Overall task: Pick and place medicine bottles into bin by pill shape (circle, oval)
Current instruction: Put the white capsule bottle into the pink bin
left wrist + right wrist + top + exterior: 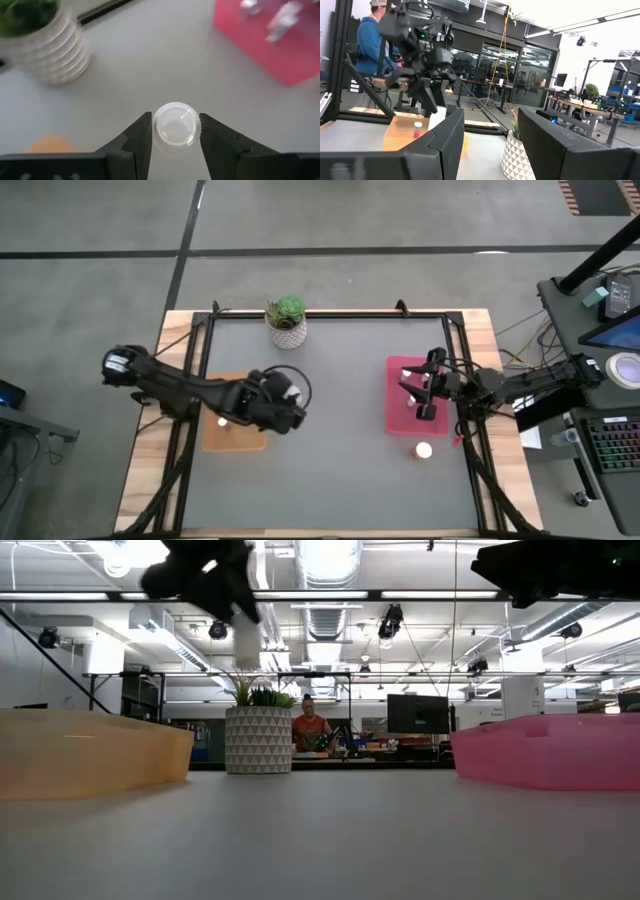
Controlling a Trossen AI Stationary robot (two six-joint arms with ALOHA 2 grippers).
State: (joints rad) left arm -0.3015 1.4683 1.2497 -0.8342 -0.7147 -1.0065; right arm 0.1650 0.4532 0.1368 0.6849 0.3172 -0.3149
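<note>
My left gripper (292,394) is shut on a slim whitish medicine bottle (175,125) and holds it high above the table's middle left; in the low view the bottle (245,640) hangs under the dark fingers. An orange bin (235,432) beside it holds one bottle (222,421). Another white-capped bottle (423,449) stands on the table just in front of the pink bin (400,415). My right gripper (425,402) is open and empty above the pink bin, pointing level toward the table's left side. My left gripper pinches the bottle's ridged white cap (196,131) between its two fingers, one on each side. The fingers come from above, slanting down. The bottle hangs upright below them, lifted clear of the table.
A potted green plant (287,321) in a white patterned pot stands at the table's far edge, middle. Small whitish things (411,393) show in the pink bin beside my right gripper. A black frame runs along the table's far and side edges. A person (309,727) stands in the room beyond.
</note>
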